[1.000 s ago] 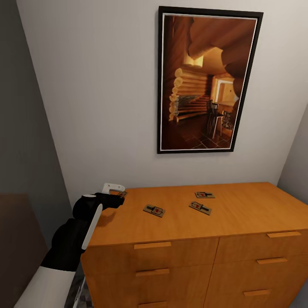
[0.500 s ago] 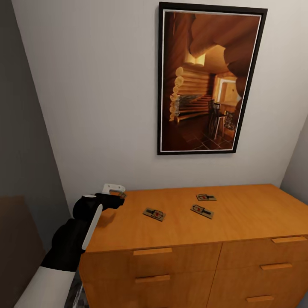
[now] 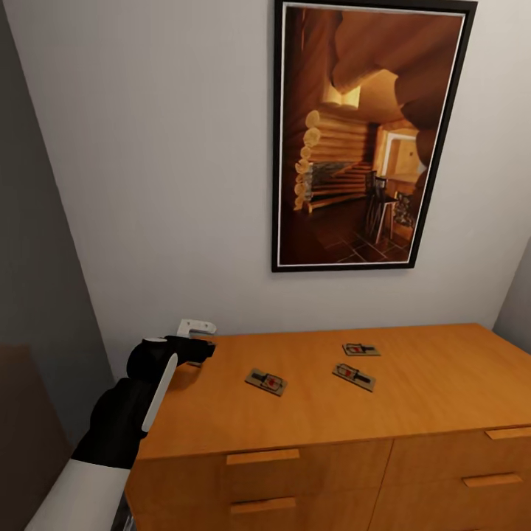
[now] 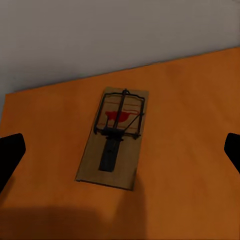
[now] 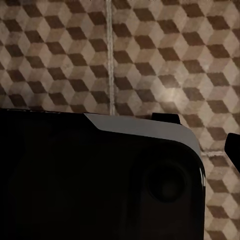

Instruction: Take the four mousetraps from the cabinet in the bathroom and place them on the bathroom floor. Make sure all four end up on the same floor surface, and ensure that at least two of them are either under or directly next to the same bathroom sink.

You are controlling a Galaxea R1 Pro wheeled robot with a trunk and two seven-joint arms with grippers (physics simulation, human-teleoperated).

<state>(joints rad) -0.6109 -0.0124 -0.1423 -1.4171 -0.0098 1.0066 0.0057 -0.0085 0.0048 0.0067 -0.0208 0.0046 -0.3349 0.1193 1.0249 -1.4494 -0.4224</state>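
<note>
While the left pincer (image 4: 120, 150) hangs wide open above one mousetrap (image 4: 116, 137) on the cabinet (image 3: 310, 413), three others (image 3: 266, 381) lie apart; the right pincer's state cannot be told.

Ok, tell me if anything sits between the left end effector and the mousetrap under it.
Nothing visible does. In the left wrist view the mousetrap lies flat on the cabinet top, midway between the open fingertips, with bare wood around it. The head view shows the left end effector at the cabinet's back left corner.
</note>
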